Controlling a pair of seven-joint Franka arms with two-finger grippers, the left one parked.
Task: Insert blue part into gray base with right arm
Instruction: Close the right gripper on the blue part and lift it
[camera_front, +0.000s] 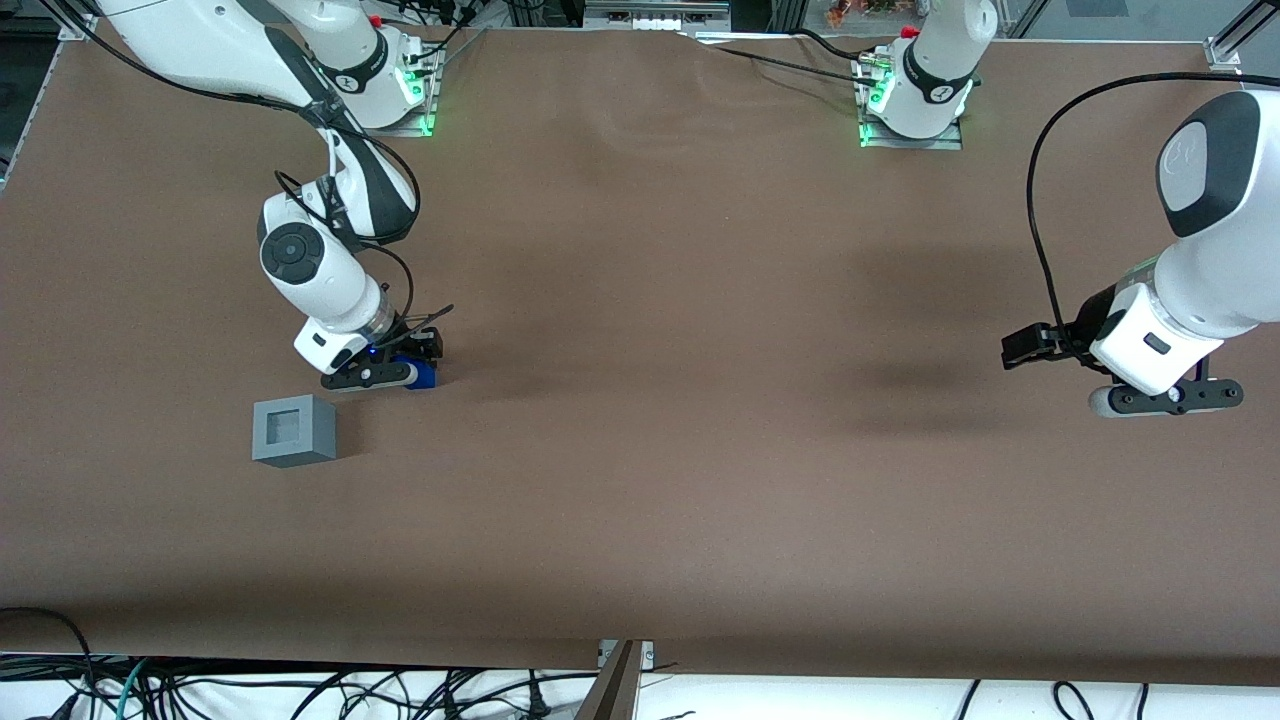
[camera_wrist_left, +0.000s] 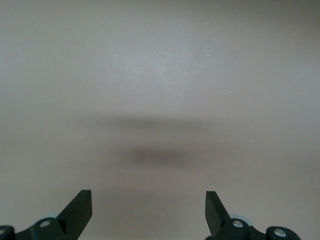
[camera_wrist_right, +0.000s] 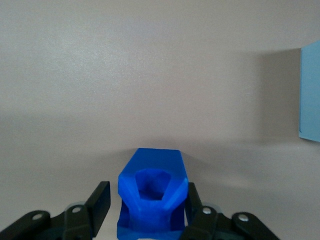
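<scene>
Pincer (camera_wrist_right: 145, 210) fingers flank the blue part (camera_wrist_right: 150, 195) on the tabletop (camera_front: 700, 400), closed against its sides or nearly so, apparently gripping it for lifting. Near the pincer, closer to the front camera, the gray base (camera_front: 294, 430) stands apart, recess upward. Bare tabletop surrounds both, leaving open room for the carry.

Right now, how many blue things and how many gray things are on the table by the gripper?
Blue: 1, the blue part, between the fingers of the right arm's gripper.
Gray: 1, the gray base, on the table nearer the front camera than the gripper.
Total: 2.
</scene>
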